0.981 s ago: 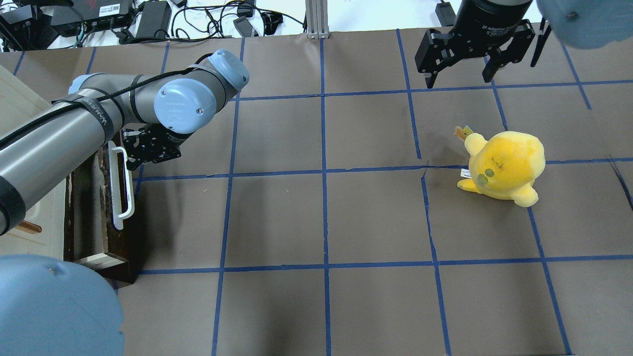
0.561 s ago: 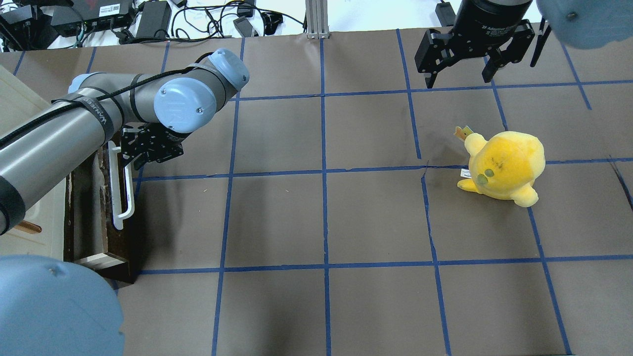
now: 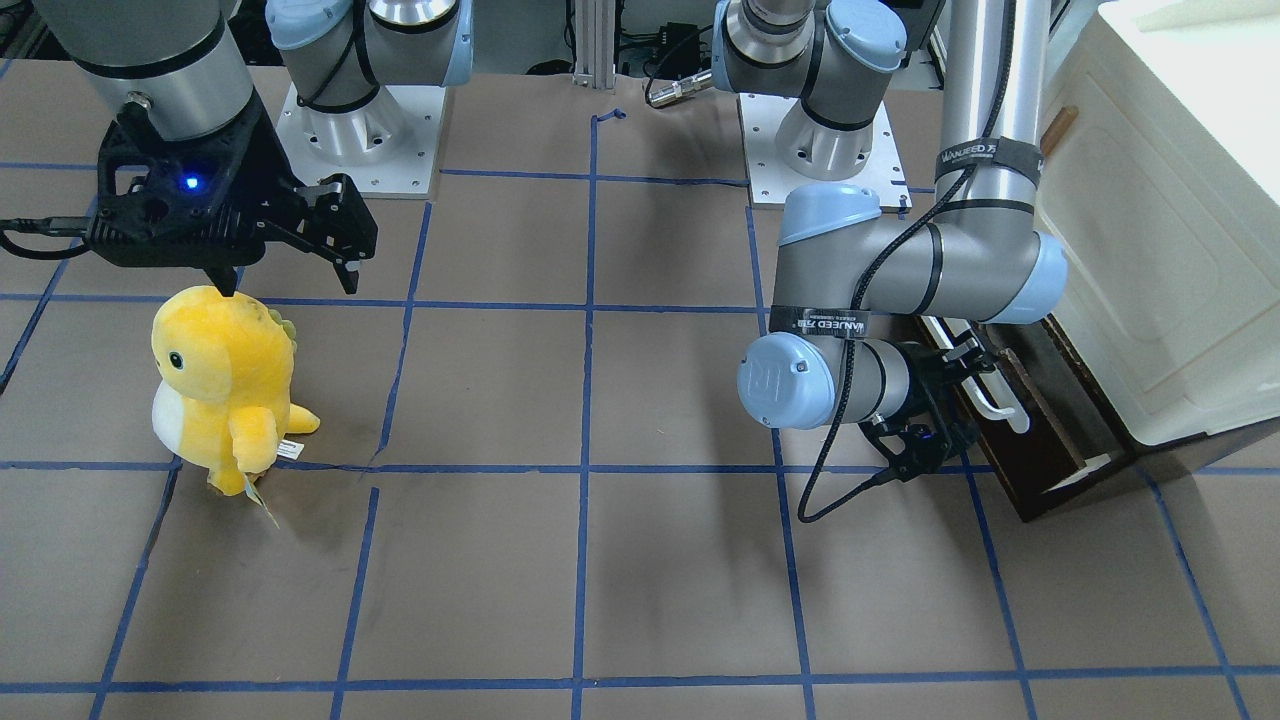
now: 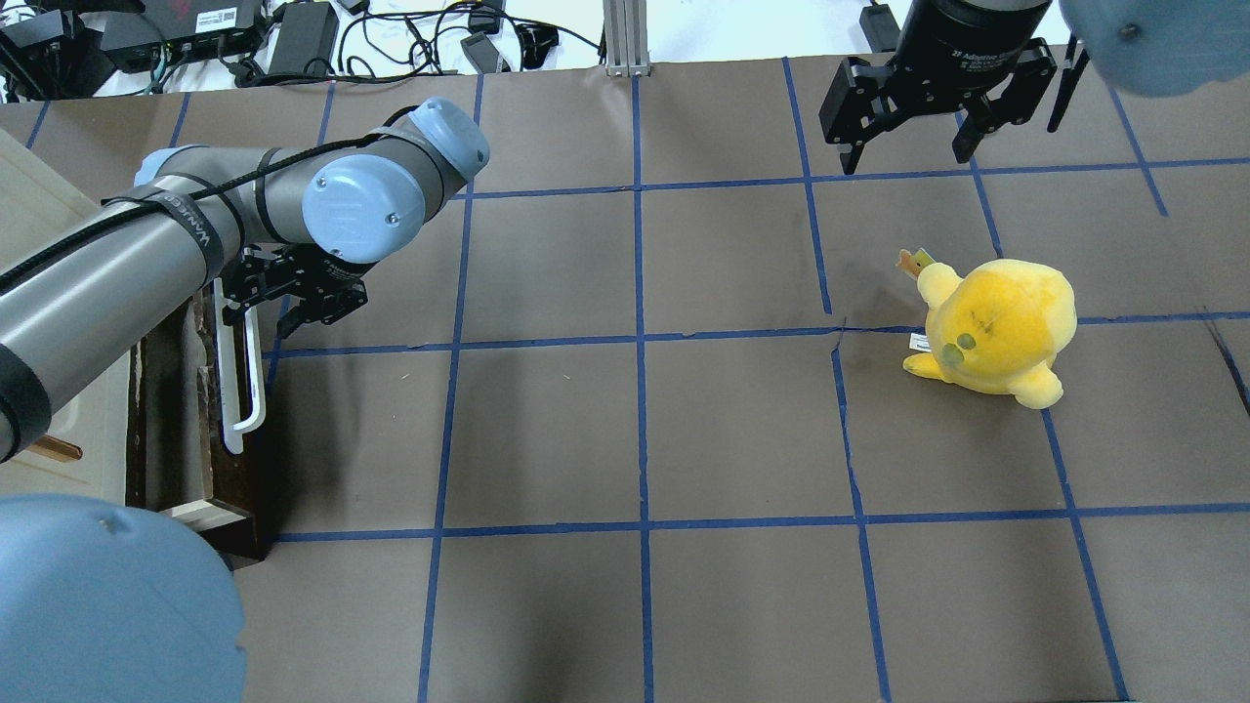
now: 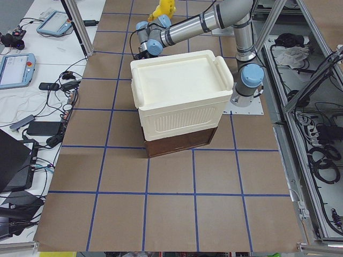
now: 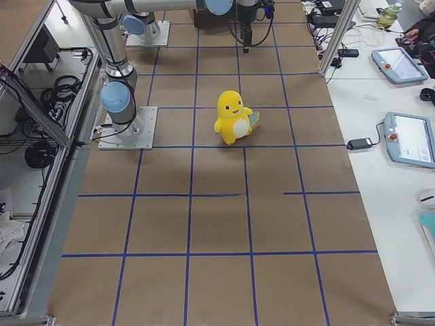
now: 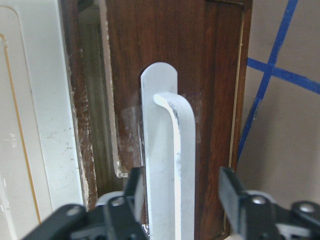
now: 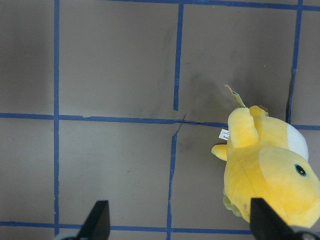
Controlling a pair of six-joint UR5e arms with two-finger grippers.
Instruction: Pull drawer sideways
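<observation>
The dark brown drawer point(image 4: 227, 430) sticks out a little from the base of the white cabinet point(image 3: 1160, 200), with its white bar handle point(image 7: 167, 170) facing the table. It also shows in the front view point(image 3: 1045, 445) and the left wrist view point(image 5: 179, 143). My left gripper point(image 7: 181, 187) is open, with one finger on each side of the handle's far end and a gap between both fingers and the bar. It shows in the overhead view point(image 4: 239, 303) too. My right gripper point(image 4: 903, 146) is open and empty, hovering above the table at the far right.
A yellow plush toy point(image 4: 996, 327) stands on the brown paper table cover on the right side, just in front of my right gripper point(image 3: 285, 275) and below its camera point(image 8: 270, 170). Cables and power bricks point(image 4: 322, 34) lie beyond the table's far edge.
My left gripper has opened, and its fingers now straddle the handle's far end. The drawer, the plush and the right arm have not moved.
</observation>
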